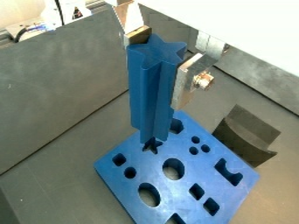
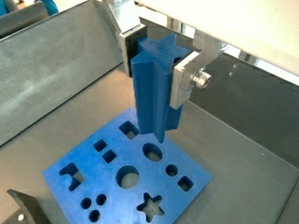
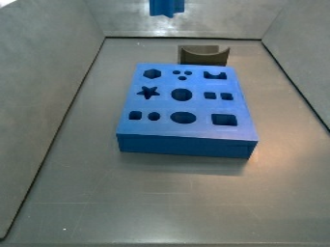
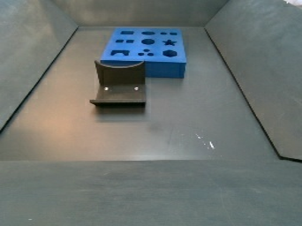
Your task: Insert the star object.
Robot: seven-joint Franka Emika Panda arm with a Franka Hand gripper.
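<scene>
Blue and ridged, the tall star-profile plastic prism (image 1: pixel 152 96) hung upright, clamped in the hand (image 2: pixel 158 66), its lower end high above the wide flat blue block with shaped holes (image 3: pixel 184 106) on the grey bench (image 3: pixel 154 198), presumably so it could drop straight in. The block's star hole (image 3: pixel 149 93) lay at its left in a side view, and the prism's tip showed only at the upper edge of that frame.

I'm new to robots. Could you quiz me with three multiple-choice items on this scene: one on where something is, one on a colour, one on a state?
1. Where is the star object?
A. lying on the floor
B. held upright in the gripper above the blue block
C. on the fixture

2. What colour is the block?
A. blue
B. red
C. green

3. The star-shaped hole is:
A. filled
B. covered
C. empty

Answers: 1 B, both wrist views show silver fingers clamping it. 2 A, seen in both side views. 3 C, the star hole is open.
</scene>
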